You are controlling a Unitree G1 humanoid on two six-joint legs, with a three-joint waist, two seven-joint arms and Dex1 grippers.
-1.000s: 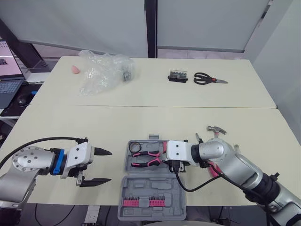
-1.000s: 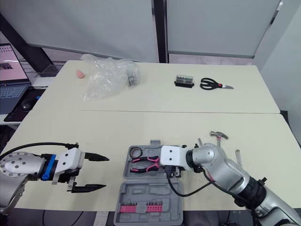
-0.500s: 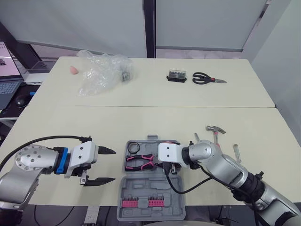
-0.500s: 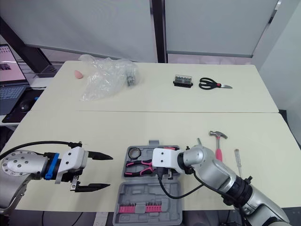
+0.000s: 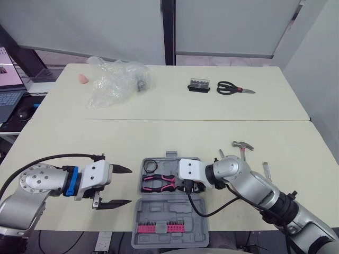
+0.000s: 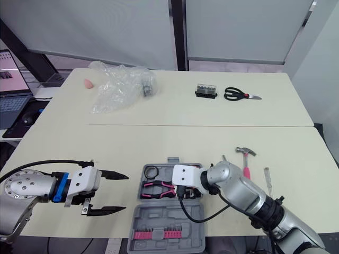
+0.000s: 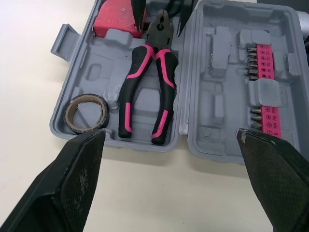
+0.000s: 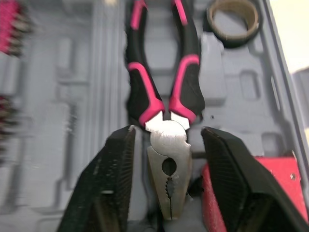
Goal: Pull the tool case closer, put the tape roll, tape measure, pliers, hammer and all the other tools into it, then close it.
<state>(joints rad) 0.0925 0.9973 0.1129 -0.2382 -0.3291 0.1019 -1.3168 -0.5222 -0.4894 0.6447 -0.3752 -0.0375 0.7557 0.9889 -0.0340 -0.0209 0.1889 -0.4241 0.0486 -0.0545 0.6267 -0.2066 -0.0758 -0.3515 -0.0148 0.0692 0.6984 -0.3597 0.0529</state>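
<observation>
The grey tool case point(image 5: 169, 212) lies open at the table's front edge, with a pink bit strip point(image 5: 167, 227) in its near half. In its far half lie the tape roll point(image 5: 151, 165), the pink-handled pliers point(image 5: 159, 183) and the red tape measure point(image 7: 118, 19). My right gripper point(image 5: 180, 183) is low over the case and open. Its fingers stand either side of the pliers' head point(image 8: 166, 159), with a gap on each side. My left gripper point(image 5: 119, 185) hovers open just left of the case, holding nothing. The hammer point(image 5: 242, 148) and a screwdriver point(image 5: 267, 172) lie on the table right of the case.
On the far table sit scissors point(image 5: 233, 89), a small black bit box point(image 5: 200, 85), a crumpled plastic bag point(image 5: 114, 82) and a small pink object point(image 5: 83, 78). A laptop point(image 5: 10, 90) stands off the left side. A seam point(image 5: 169, 120) joins the two tables.
The right gripper has slid a little left over the case, and the pliers now lie lower and flatter in the tray. The left gripper has hardly moved.
</observation>
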